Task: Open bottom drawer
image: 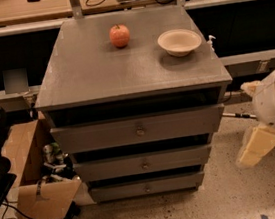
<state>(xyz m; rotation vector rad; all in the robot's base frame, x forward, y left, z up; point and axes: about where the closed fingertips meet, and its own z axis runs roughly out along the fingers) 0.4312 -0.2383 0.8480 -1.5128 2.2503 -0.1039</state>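
gripper (257, 145) sits low at right, apparently partly hidden, and it is fully open. bottom drawer (119, 190) is well apart from it, with a cardboard box (38, 197) at left.

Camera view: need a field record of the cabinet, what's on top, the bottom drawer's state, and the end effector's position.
cabinet: grey, three drawers, each with a central knob
bottom drawer: not pulled out
knob: nothing touching it
apple: on cabinet top, left of bowl
bowl: on cabinet top, near right edge
end effector: right of cabinet, low, apart from all drawers
box: cardboard, on floor left of cabinet
task status: drawer not yet opened
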